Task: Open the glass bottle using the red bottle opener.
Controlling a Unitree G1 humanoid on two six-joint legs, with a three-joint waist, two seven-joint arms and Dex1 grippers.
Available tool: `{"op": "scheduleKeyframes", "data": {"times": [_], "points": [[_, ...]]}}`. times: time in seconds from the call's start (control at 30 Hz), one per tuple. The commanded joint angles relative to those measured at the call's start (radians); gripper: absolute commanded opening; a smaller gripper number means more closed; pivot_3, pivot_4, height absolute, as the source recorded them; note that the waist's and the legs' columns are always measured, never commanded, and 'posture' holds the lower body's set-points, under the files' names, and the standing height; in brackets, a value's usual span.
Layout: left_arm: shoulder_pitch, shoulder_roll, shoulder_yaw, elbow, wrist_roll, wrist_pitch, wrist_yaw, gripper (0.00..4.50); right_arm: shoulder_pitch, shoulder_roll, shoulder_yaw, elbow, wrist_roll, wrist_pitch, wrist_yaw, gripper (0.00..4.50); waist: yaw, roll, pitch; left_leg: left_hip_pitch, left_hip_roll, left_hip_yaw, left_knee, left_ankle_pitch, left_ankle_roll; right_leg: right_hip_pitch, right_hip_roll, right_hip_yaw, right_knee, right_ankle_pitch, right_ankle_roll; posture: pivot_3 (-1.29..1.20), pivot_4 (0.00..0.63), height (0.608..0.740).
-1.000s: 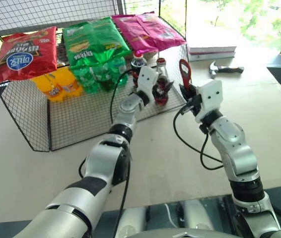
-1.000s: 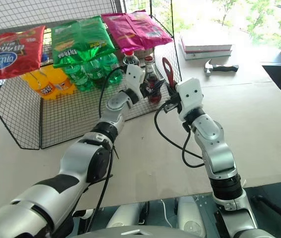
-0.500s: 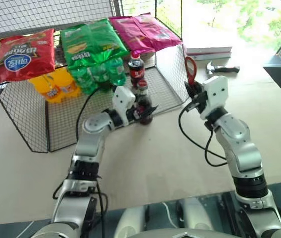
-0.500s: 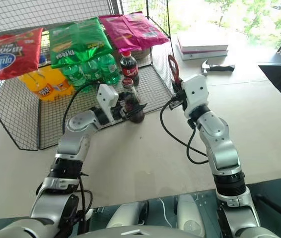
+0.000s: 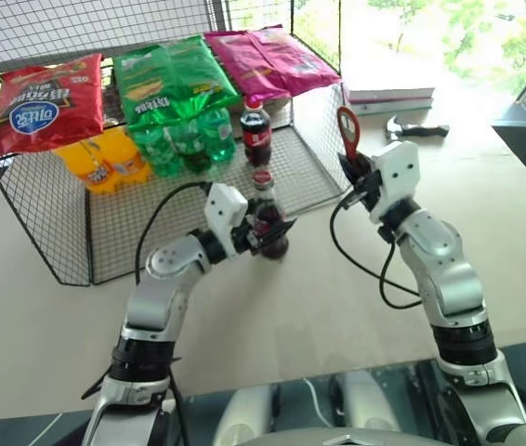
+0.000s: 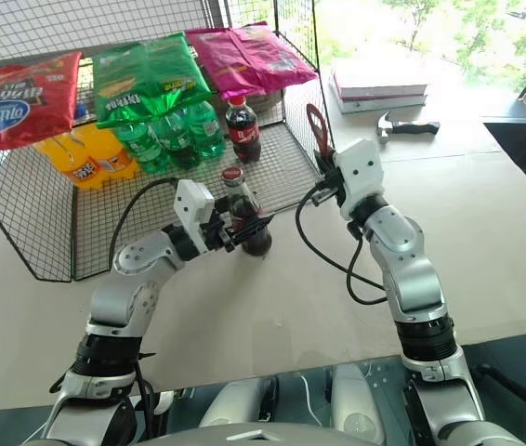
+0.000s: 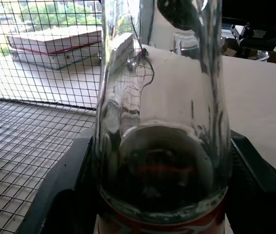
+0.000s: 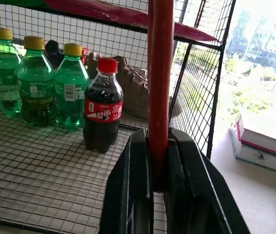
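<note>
A black wire basket (image 5: 54, 251) is sitting on the table (image 5: 523, 214), toward ten o'clock. Red (image 5: 40, 102), green (image 5: 175, 74) and pink (image 5: 277, 58) snack bags are lying across its top. Inside it, orange soda bottles (image 5: 105, 158), green soda bottles (image 5: 184, 139) and a plastic cola bottle (image 5: 256, 133) are standing upright. Toward one o'clock, books (image 5: 393, 96) are lying stacked, a hammer (image 5: 418, 130) lying just beside them.
</note>
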Motion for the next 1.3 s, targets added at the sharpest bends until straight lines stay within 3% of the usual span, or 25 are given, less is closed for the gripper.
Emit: {"op": "scheduleKeyframes", "data": {"times": [0.03,0.3,0.93,1.3], "points": [[0.002,-0.003,0.007,-0.063,-0.031,-0.042,-0.005,4.40,-0.020,0.001,-0.003,-0.025,0.003,-0.030,0.008,0.00,0.000,0.000,0.000,0.000,0.000,0.000,0.000,0.000,0.000,0.000,0.000,0.000,0.000,0.000,0.000,0.00,0.150,0.740],[-0.006,-0.023,0.032,-0.071,-0.095,-0.062,0.003,4.48,-0.018,0.001,0.006,-0.020,-0.001,-0.032,0.020,0.00,0.000,0.000,0.000,0.000,0.000,0.000,0.000,0.000,0.000,0.000,0.000,0.000,0.000,0.000,0.000,0.00,0.150,0.740],[-0.010,-0.064,-0.010,0.067,-0.014,-0.268,-0.002,4.48,-0.008,-0.006,0.079,-0.029,-0.027,-0.037,0.070,0.00,0.001,0.000,0.000,0.000,0.000,0.000,0.000,0.000,0.000,0.000,0.000,0.000,0.000,0.000,0.000,0.00,0.150,0.740],[-0.014,-0.082,0.001,0.077,-0.042,-0.288,-0.008,4.48,-0.018,-0.004,0.086,-0.015,-0.036,-0.043,0.085,0.00,0.001,0.000,0.000,0.001,0.000,0.000,0.000,0.000,0.000,0.000,0.000,0.000,0.000,0.000,0.000,0.00,0.150,0.740]]}}
